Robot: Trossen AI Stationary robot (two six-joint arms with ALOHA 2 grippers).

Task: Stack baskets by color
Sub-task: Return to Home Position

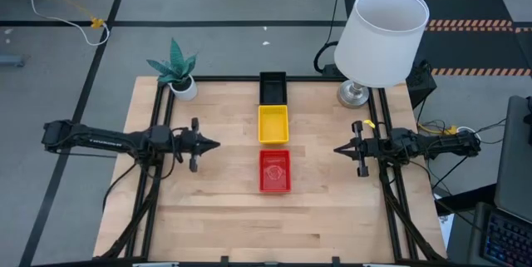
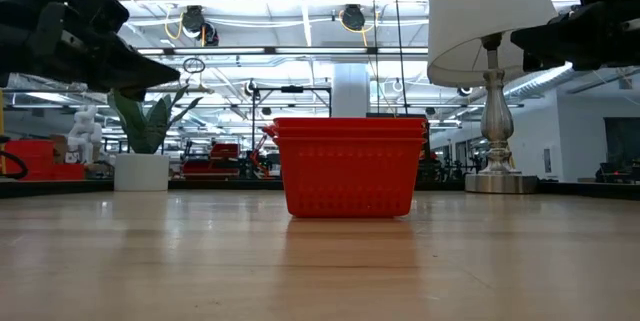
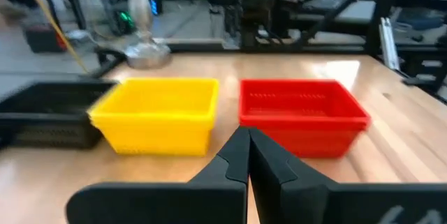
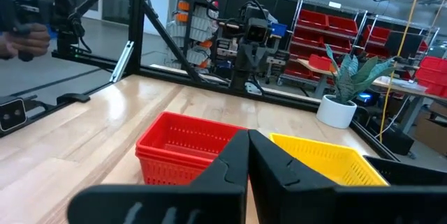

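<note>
Down the middle of the table stand three stacks of baskets in a row: black (image 1: 273,87) at the far edge, yellow (image 1: 273,123) in the middle, red (image 1: 275,170) nearest, each resting on its base. The low view shows the red stack (image 2: 349,165) as nested baskets. My left gripper (image 1: 214,144) hovers shut at the table's left, pointing level toward the stacks (image 3: 244,155). My right gripper (image 1: 339,150) hovers shut at the right, pointing level at them too (image 4: 248,155). Neither holds anything.
A white lampshade on a silver base (image 1: 378,38) stands at the far right corner. A small potted plant (image 1: 178,74) stands at the far left corner. Bare wood lies between each gripper and the stacks and along the near edge.
</note>
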